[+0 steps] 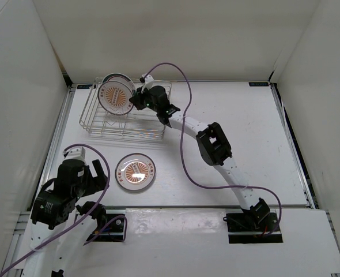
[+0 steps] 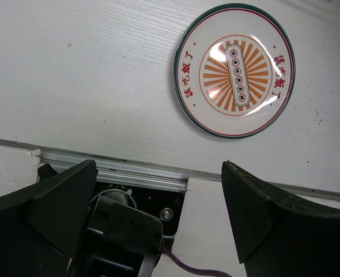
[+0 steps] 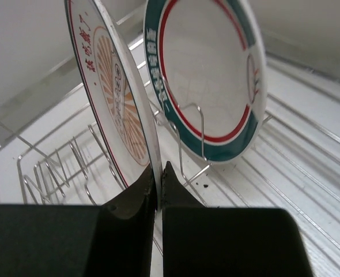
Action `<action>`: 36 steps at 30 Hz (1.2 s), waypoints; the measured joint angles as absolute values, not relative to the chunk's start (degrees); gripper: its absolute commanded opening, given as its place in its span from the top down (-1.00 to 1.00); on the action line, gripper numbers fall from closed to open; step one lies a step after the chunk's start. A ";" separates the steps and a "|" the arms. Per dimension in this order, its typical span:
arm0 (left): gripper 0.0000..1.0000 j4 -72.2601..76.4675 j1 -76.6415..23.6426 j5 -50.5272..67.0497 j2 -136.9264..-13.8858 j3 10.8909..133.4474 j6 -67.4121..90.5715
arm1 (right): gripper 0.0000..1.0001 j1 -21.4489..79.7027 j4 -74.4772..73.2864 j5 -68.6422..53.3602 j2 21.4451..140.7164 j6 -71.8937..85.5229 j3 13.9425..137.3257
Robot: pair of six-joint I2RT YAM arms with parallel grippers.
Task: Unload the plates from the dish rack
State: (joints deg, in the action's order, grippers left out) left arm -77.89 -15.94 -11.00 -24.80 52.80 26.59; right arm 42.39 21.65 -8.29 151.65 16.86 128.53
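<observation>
A glossy white round plate with orange sunburst rays [image 3: 115,104] stands on edge between thin tines of the silver wire dish rack [image 1: 95,124], beside a green-and-red-rimmed plate [image 3: 210,75]. The outstretched right arm's tool [image 3: 158,179] pinches the first plate's rim. The left tool [image 2: 158,167] hangs spread near another sunburst plate [image 2: 233,69] lying flat on the white counter [image 1: 245,127].

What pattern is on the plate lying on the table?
The plate has an orange sunburst; clearest in left wrist view.

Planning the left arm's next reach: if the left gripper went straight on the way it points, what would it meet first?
Probably the bare table beside the plate; depth is unclear.
</observation>
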 measured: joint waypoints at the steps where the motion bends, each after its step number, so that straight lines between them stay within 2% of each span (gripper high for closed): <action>1: -1.00 -77.89 -15.94 -11.05 -24.49 52.47 26.94 | 1.00 42.28 21.32 -8.19 150.95 16.84 128.55; 10: -1.00 -77.91 -15.92 -10.48 -20.86 48.42 29.12 | 1.00 41.76 19.68 -7.29 142.91 17.89 127.98; 18: -1.00 -77.97 -15.94 -10.15 -19.00 47.83 30.39 | 1.00 41.91 18.48 -9.32 116.51 21.65 100.14; 23: -1.00 -78.02 -15.94 -10.81 -18.15 48.42 31.38 | 1.00 42.24 10.57 -13.89 99.79 26.87 86.08; 27: -1.00 -77.93 -15.94 -13.80 -18.17 49.15 33.06 | 1.00 45.25 8.82 -16.03 88.23 31.07 70.35; 32: -1.00 -77.80 -15.94 -15.00 -18.11 48.66 34.74 | 1.00 50.11 5.26 -19.42 87.39 37.34 59.51; 36: -1.00 -77.84 -15.94 -14.70 -17.12 46.72 35.73 | 1.00 50.98 0.30 -19.70 91.22 41.89 57.41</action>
